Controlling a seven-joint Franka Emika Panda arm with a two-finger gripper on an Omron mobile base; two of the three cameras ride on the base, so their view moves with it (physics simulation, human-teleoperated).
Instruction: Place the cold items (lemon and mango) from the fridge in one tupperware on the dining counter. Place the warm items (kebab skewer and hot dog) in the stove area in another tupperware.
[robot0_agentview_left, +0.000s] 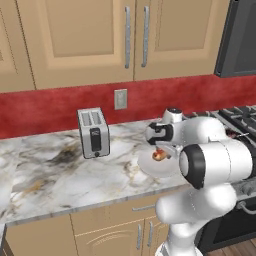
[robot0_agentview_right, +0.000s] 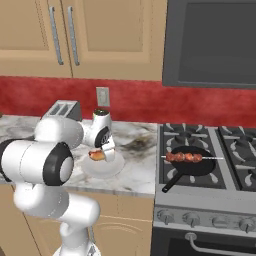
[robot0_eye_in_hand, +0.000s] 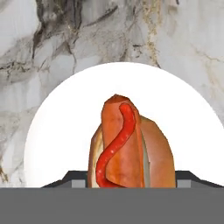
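Note:
A hot dog (robot0_eye_in_hand: 127, 148) with a red squiggle of sauce lies on a round white plate (robot0_eye_in_hand: 57, 131) on the marble counter (robot0_agentview_left: 50, 170). My gripper (robot0_eye_in_hand: 129, 181) points down at it, with one dark fingertip against each side of the bun, shut on it. From the base views the gripper (robot0_agentview_left: 161, 151) (robot0_agentview_right: 98, 151) hangs low over the plate (robot0_agentview_left: 150, 169) (robot0_agentview_right: 112, 169) with the hot dog (robot0_agentview_left: 160, 156) (robot0_agentview_right: 96, 155) in it. Whether the bun has left the plate I cannot tell. A kebab skewer (robot0_agentview_right: 184, 157) rests across a black pan (robot0_agentview_right: 195, 167) on the stove.
A silver toaster (robot0_agentview_left: 93, 132) (robot0_agentview_right: 62, 109) stands on the counter left of the plate, near the red backsplash. The gas stove (robot0_agentview_right: 230, 145) adjoins the counter on the right, under a dark microwave (robot0_agentview_right: 210, 40). Wooden cabinets (robot0_agentview_left: 90, 40) hang above.

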